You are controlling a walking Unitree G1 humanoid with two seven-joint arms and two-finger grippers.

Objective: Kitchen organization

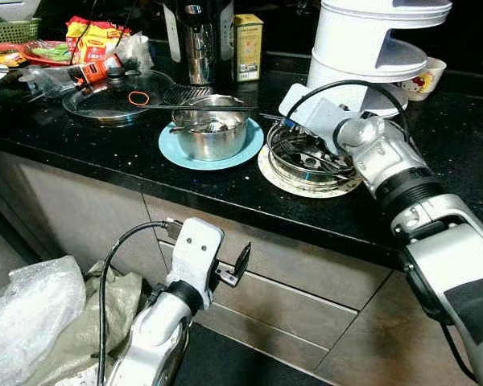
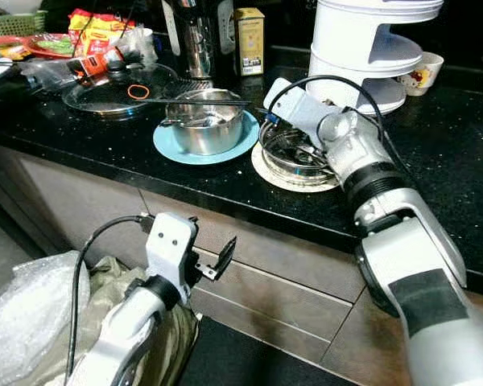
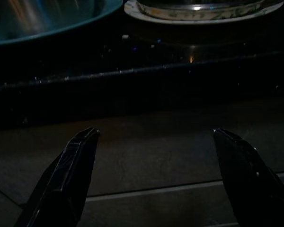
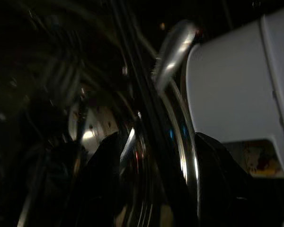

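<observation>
A: How are the arms built?
B: Silver casings are seen on both, with black ribbed collars behind white wrist blocks. A black band is worn across the right forearm.

A: And the wiring?
B: A black cable is looped behind each gripper into its white block, where two small screws are set.

A: The left gripper (image 1: 240, 265)?
B: Two long black fingers (image 3: 66, 179), tapered and glossy, are shown.

Floor, left: clear plastic bag (image 1: 28, 310) beside a crumpled grey-green sack (image 1: 117, 301).
Below the counter: grey cabinet drawers (image 1: 306, 289).
Below the counter, right: brown-grey cabinet front.
Floor under the drawers: dark mat (image 1: 241, 362).
</observation>
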